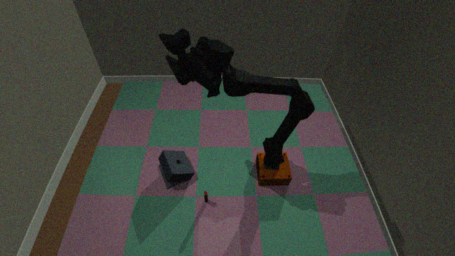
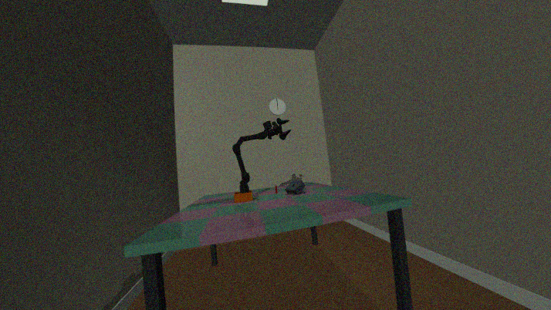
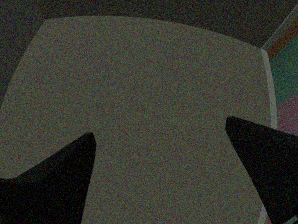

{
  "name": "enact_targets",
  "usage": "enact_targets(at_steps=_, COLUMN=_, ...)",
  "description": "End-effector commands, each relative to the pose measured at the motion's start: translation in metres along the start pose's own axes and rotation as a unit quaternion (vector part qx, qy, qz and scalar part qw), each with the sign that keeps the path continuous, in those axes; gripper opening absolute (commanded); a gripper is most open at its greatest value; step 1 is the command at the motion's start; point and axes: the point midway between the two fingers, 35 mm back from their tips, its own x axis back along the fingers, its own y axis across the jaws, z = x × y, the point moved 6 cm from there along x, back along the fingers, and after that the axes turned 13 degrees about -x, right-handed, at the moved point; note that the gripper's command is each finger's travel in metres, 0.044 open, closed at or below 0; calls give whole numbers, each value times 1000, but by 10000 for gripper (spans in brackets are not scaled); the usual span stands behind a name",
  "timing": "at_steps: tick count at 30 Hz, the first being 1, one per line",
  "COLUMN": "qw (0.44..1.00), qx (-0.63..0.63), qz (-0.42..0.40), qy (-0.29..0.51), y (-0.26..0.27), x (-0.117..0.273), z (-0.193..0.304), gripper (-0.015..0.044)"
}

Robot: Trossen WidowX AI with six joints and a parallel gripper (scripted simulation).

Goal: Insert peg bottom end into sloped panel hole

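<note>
The sloped panel (image 1: 183, 167) (image 2: 295, 187) looks matt and smooth; the floor (image 1: 68, 165) (image 2: 270, 277) looks wooden.

Green-and-pink checkered table (image 1: 223, 128) (image 2: 289, 220) (image 3: 290, 77); orange base (image 1: 266, 179) (image 2: 243, 197).

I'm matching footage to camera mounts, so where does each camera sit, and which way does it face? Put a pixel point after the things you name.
Top: high above the table, angled down over it; shows the arm, its orange base (image 1: 284, 176) (image 2: 243, 197) and the hand (image 1: 163, 46) (image 2: 290, 126) (image 3: 162, 131).
Exterior: off to the side, near table height, facing the far wall with the round clock (image 2: 273, 108); shows the whole arm.
Wrist: on the arm near the hand, looking out past its two fingers at a wall.
Top and exterior share the red peg (image 1: 206, 197) (image 2: 276, 189).
</note>
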Motion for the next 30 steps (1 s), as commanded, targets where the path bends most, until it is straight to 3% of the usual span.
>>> enact_targets(at_steps=1, qw=992, qx=93, qz=52, qy=65, y=-35, x=0, z=30, gripper=440)
enact_targets(at_steps=14, qw=877, qx=347, qz=179, qy=279, y=-141, x=32, z=100, gripper=440)
enact_targets(at_steps=30, qw=586, qx=542, qz=272, qy=537, y=-257, x=120, z=133, gripper=440)
